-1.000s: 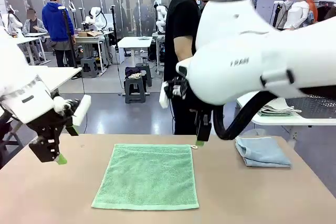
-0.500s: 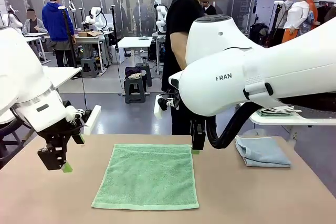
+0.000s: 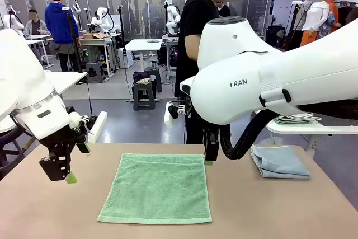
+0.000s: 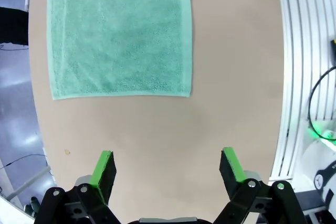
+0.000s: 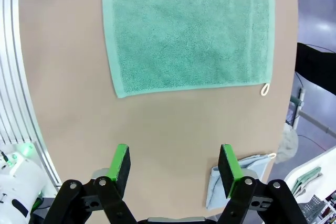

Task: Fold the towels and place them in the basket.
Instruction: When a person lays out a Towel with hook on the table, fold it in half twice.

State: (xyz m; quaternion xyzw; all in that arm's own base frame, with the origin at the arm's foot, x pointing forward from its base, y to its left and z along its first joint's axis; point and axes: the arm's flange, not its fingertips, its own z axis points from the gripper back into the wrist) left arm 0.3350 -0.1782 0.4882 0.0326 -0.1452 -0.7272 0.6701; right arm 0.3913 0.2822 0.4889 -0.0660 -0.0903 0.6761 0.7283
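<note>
A busy workshop with other tables lies beyond a tan table [image 3: 268, 205]. On it the mint green towel [image 3: 156, 186] lies spread flat and unfolded. A person stands just past its far edge. The blue-grey towel [image 3: 279, 162] lies already folded on the table well to the right of the green one, not in any container. The left gripper [image 4: 168, 162] hangs over bare table off the green towel's left edge, jaws spread wide and holding nothing. The right gripper [image 5: 174, 153] hovers just beside the green towel's far right corner, near its small hanging loop [image 5: 265, 89], jaws also spread and empty. The step in hand looks like the approach for the green towel's first fold. Next, each gripper would need to drop onto a corner, pinch the cloth off the table, and carry that edge across. Farther right of the green towel, a white side table [image 3: 305, 128] holds stacked folded cloths [image 3: 295, 117] beside a dark mesh surface [image 3: 335, 113]. Whether that is the basket, or what it holds, cannot be told.
</note>
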